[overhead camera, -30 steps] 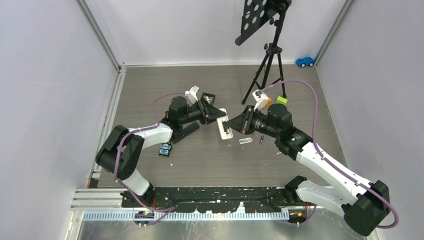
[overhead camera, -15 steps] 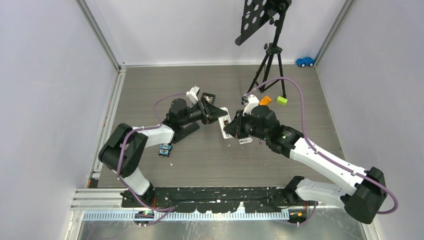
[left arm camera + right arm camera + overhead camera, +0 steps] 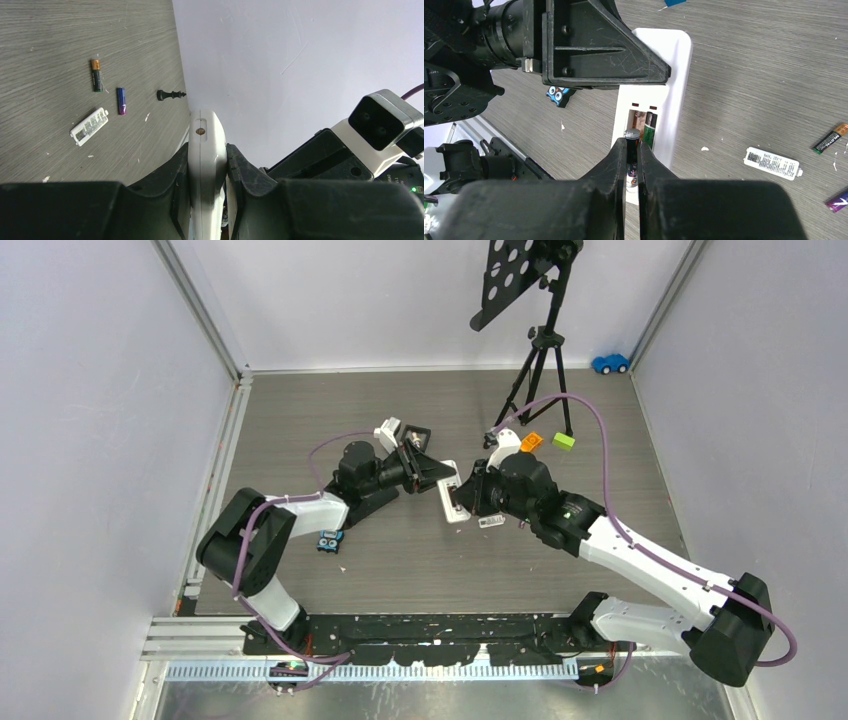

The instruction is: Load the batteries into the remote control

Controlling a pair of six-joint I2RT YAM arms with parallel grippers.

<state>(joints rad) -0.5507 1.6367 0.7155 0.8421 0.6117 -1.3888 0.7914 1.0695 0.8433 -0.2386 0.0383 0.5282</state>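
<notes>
**Second battery at the slot**

Left gripper (image 3: 207,152) is clamped on the remote (image 3: 675,65) by its front and back faces, with the open bay facing the other arm — that gives me a steady target to work against. Right gripper (image 3: 632,148) is closed on a dark battery (image 3: 632,134), gripped lengthwise between the fingers so one end can lead into the empty slot. It sits right over that slot, just beside a green battery (image 3: 650,134) already lying in the bay. I can't tell from the wrist view whether its lower end touches the contact — the fingers block it. I'd call this mid-insert, task roughly half done. A spare battery (image 3: 832,138) and a purple battery (image 3: 838,202) lie on the table near the loose cover (image 3: 772,162), well apart from the remote.
</notes>
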